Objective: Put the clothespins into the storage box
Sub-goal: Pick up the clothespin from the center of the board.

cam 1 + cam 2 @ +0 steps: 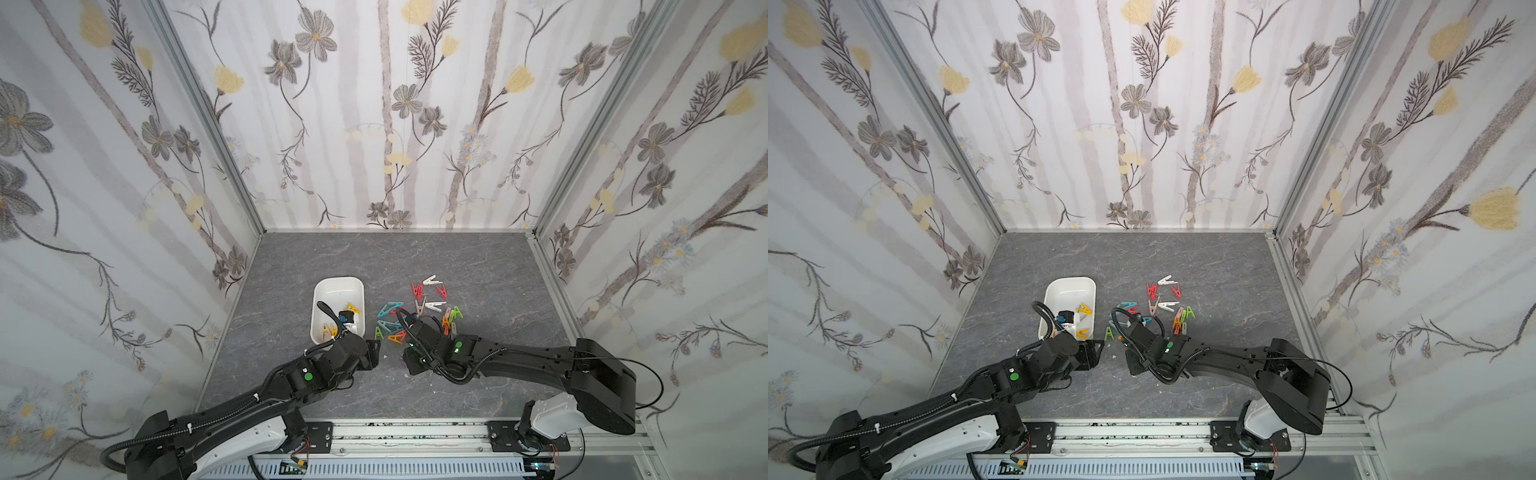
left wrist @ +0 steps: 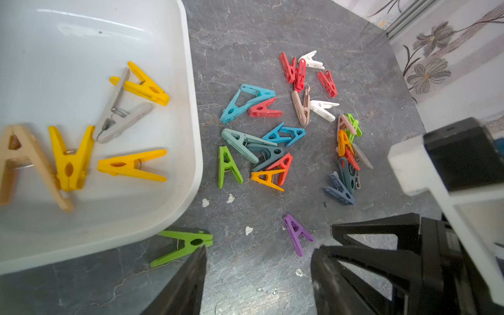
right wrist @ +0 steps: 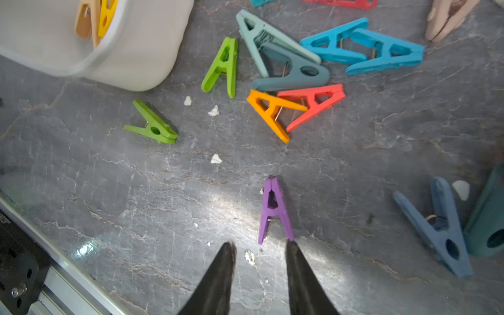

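Observation:
The white storage box [image 1: 338, 286] [image 2: 188, 81] stands left of centre and holds several clothespins, mostly yellow [image 2: 131, 165], plus a grey and a beige one. A loose pile of coloured clothespins [image 1: 424, 307] [image 2: 272, 136] lies to its right. A purple clothespin [image 3: 274, 210] [image 2: 296, 234] lies alone, just beyond my right gripper [image 3: 259, 244], which is open and empty, one fingertip at the pin's leg. My left gripper [image 2: 260, 251] is open and empty over bare table in front of the box's near end. A green clothespin [image 2: 182, 245] lies by one of its fingertips.
Small white flecks [image 3: 215, 159] dot the table between the two grippers. An aluminium rail [image 3: 54, 272] runs along the front edge. Flower-patterned walls close in the left, right and back. The two grippers stand close together, facing each other.

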`<state>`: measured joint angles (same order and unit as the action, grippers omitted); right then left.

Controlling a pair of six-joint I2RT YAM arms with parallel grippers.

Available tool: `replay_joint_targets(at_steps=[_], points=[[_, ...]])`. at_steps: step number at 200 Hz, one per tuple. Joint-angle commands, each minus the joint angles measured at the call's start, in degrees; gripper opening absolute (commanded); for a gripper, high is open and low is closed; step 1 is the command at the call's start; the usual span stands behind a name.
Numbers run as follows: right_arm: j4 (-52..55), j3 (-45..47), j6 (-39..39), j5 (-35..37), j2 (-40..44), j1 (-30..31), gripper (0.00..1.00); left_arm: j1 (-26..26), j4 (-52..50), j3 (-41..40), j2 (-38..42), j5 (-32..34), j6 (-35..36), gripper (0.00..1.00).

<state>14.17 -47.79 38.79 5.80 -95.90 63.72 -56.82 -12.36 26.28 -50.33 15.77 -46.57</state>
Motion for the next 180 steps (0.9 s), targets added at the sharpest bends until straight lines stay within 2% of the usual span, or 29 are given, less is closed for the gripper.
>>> replay_joint_targets(at_steps=[1,56,111,152,180], points=[[-1.07,-0.7,2.5,0.21,-2.43,1.33,0.36,-0.82,3.98,-1.41,-1.16,1.06,-4.46,0.61],[-0.95,-2.2,2.89,2.1,-6.91,1.87,0.34,-0.83,4.25,-2.84,-0.27,2.89,-5.29,0.61],[0.58,-4.23,2.68,4.27,-10.56,1.83,0.21,-0.83,4.73,-2.67,-0.81,3.28,-4.86,0.61],[1.33,-5.35,2.49,5.98,-9.59,1.84,0.1,0.18,2.94,-1.48,-0.22,4.94,-3.07,0.62],[1.93,-6.61,1.09,6.5,-6.15,1.84,0.06,4.13,-0.33,0.99,1.65,6.35,0.53,0.62]])
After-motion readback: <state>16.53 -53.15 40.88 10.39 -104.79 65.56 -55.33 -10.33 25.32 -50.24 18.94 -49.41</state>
